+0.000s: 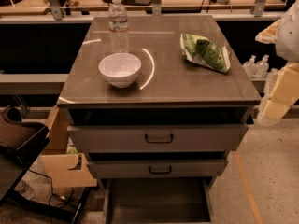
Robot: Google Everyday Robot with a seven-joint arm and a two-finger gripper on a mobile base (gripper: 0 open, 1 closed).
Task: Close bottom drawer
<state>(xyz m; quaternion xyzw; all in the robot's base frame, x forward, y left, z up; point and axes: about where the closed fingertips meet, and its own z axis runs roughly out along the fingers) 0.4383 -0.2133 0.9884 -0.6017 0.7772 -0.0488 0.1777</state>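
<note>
In the camera view I am seeing the gripper (272, 110) hanging beside the cabinet (159, 85), off its right edge; I cannot tell whether it is open or closed. I am worrying that, starting this high, a push could be catching the middle drawer (159, 168) instead. The bottom drawer (159, 200) is standing pulled out, well below the gripper and to its left.
</note>
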